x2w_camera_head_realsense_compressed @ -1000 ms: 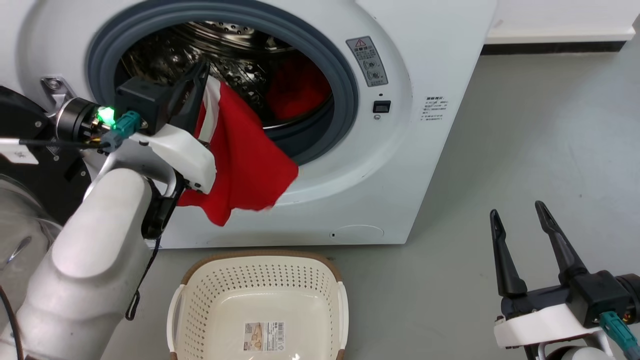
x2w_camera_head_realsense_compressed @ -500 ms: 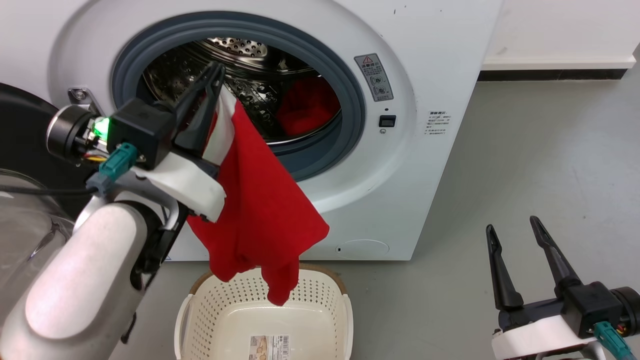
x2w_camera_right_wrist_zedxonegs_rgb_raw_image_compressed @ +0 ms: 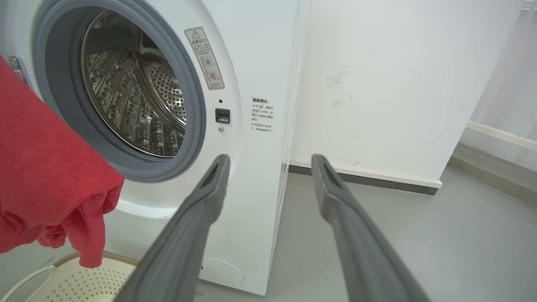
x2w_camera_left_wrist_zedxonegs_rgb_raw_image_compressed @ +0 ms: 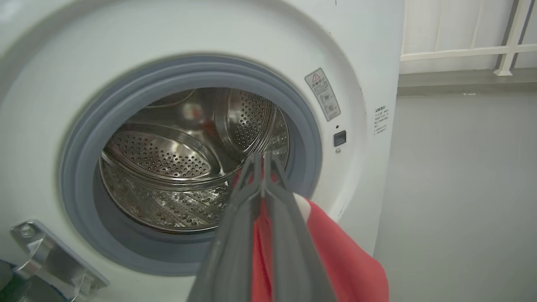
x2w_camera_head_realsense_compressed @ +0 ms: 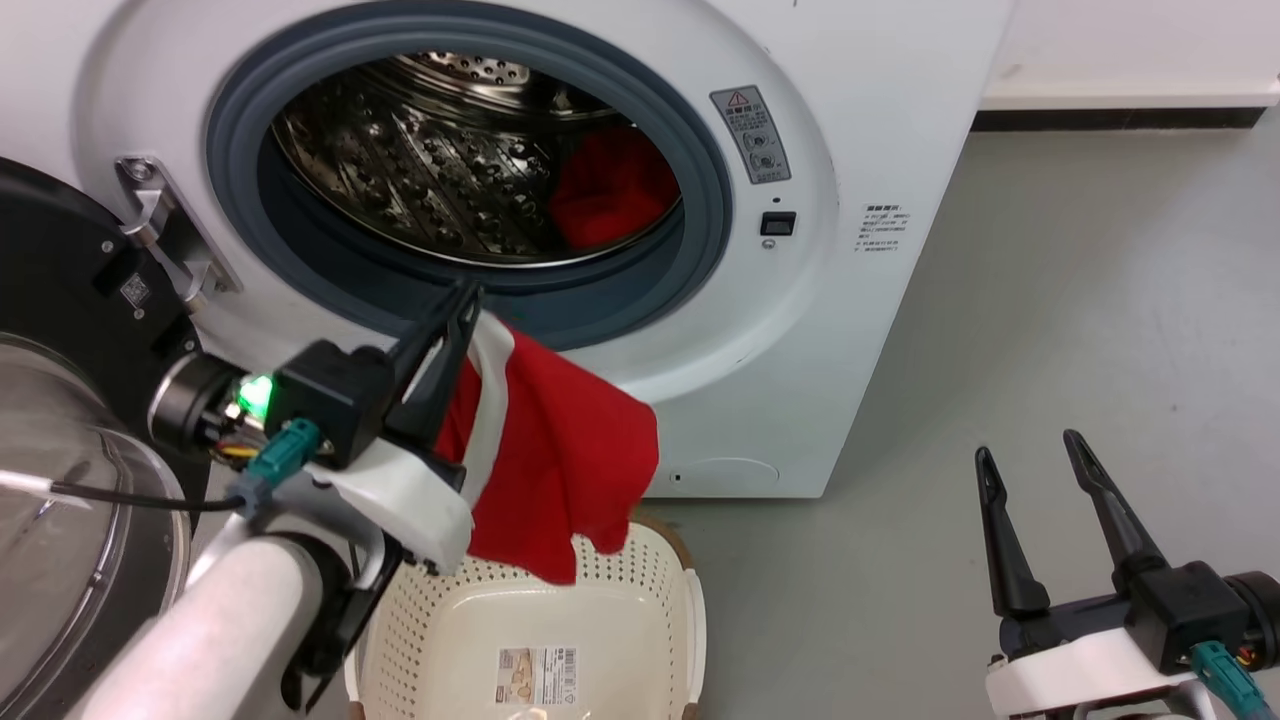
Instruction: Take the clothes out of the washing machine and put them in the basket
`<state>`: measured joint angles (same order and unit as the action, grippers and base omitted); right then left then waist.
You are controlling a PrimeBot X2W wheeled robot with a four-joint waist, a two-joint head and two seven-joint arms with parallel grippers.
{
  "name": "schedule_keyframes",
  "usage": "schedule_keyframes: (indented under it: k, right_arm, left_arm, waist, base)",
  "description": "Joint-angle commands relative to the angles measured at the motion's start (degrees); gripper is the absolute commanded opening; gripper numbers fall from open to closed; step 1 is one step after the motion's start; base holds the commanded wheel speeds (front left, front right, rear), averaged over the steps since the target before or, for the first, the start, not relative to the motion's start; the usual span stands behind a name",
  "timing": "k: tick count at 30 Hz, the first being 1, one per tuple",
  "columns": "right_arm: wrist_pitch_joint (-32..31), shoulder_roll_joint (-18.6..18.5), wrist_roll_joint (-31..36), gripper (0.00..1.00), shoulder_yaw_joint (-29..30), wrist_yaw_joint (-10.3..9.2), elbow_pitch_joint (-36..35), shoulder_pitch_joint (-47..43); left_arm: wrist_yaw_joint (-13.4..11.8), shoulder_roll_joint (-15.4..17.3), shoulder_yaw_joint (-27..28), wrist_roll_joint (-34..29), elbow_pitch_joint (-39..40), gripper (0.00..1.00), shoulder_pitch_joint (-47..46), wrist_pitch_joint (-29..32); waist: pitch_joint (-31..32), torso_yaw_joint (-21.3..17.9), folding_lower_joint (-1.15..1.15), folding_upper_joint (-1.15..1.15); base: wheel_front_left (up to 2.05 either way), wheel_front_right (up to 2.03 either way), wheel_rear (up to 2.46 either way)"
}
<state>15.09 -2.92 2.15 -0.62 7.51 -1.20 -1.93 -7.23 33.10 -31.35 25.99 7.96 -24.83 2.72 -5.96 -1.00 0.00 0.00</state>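
One red white-striped garment (x2w_camera_head_realsense_compressed: 580, 460) hangs pinched in the left end effector (x2w_camera_head_realsense_compressed: 466, 293) over the basket (x2w_camera_head_realsense_compressed: 692, 610); next, probably lower and release; right end effector (x2w_camera_head_realsense_compressed: 1029, 446) gapes wide

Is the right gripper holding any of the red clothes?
No, the right gripper stands open and empty, while the clothes hang from the left gripper.

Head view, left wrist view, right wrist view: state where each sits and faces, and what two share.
Head view: on the head, looking down at the washing machine and basket; left claw shut on the clothes, right claw open.
Left wrist view: on the left wrist, facing the drum over that shut claw.
Right wrist view: on the right wrist, facing the machine's front through that open claw.
Shared: all show the clothes.
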Motion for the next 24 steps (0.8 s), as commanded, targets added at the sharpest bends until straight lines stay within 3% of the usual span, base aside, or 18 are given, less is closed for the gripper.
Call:
schedule_keyframes:
  k: [1,12,24]
  right_arm:
    - [0.12,0.08,0.35,1.00,0.03,-0.04,-0.30,1.13]
    - [0.12,0.08,0.95,1.00,0.60,-0.04,-1.72,5.43]
    - [0.12,0.08,1.06,1.00,0.75,-0.04,-4.01,13.32]
  left_arm:
    - [0.01,-0.23,-0.61,0.47,-0.69,0.00,1.70,-0.49]
    - [1.88,-3.83,-3.61,2.98,-9.78,0.00,6.05,-4.18]
    - [8.21,-10.28,-5.58,4.85,-31.30,0.00,-1.64,-8.91]
  waist:
    - [-1.33,0.01,0.00,0.00]
    - [-10.59,-0.29,0.00,0.00]
    - [-26.86,-2.08,0.00,0.00]
  base:
    - [0.00,0.00,0.00]
    - [0.00,0.00,0.00]
    - [0.00,0.00,0.00]
